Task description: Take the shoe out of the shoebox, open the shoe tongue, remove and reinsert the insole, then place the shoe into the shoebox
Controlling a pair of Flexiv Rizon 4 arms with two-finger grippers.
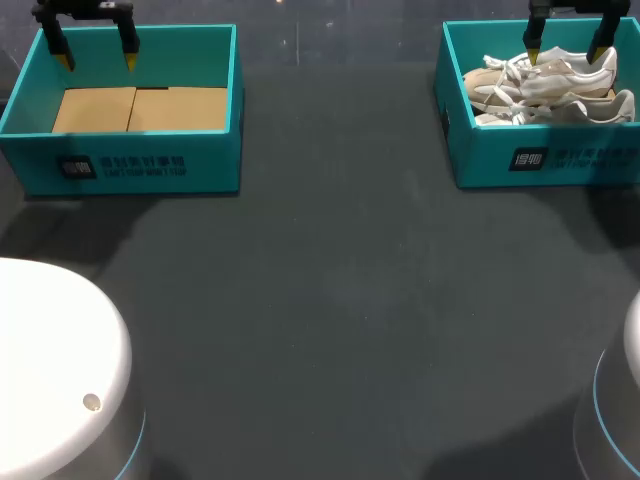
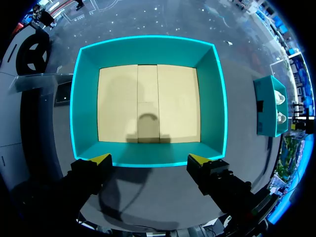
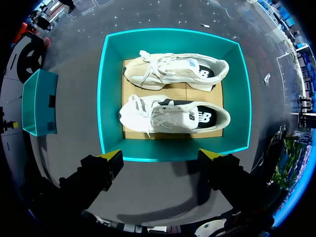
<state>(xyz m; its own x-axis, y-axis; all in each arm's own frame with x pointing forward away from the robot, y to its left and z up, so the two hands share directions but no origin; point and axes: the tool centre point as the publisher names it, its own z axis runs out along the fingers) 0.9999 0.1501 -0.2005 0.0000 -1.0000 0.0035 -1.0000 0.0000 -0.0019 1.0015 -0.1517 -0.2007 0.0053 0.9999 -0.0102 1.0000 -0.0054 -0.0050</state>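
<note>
Grey table [image 1: 330, 300] lay nearest me, and two teal boxes stood toward its far edge, well apart. The left shoebox [image 1: 130, 165] held only its tan cardboard floor [image 2: 148, 103], which the left wrist view showed whole from straight above. The right shoebox [image 1: 545, 160] held both pale shoes. In the head view they overlapped in a tangle of laces. Only the right wrist view told them apart: a white shoe [image 3: 173, 116] nearer the gripper and a cream shoe [image 3: 175, 73] beyond it. They stood close side by side on their soles, toes toward the left shoebox. Farthest back, the left gripper [image 1: 97, 60] hung above the left shoebox and the right gripper [image 1: 565, 52] above the shoes. Each had its yellow-tipped fingers spread wide and held nothing.
</note>
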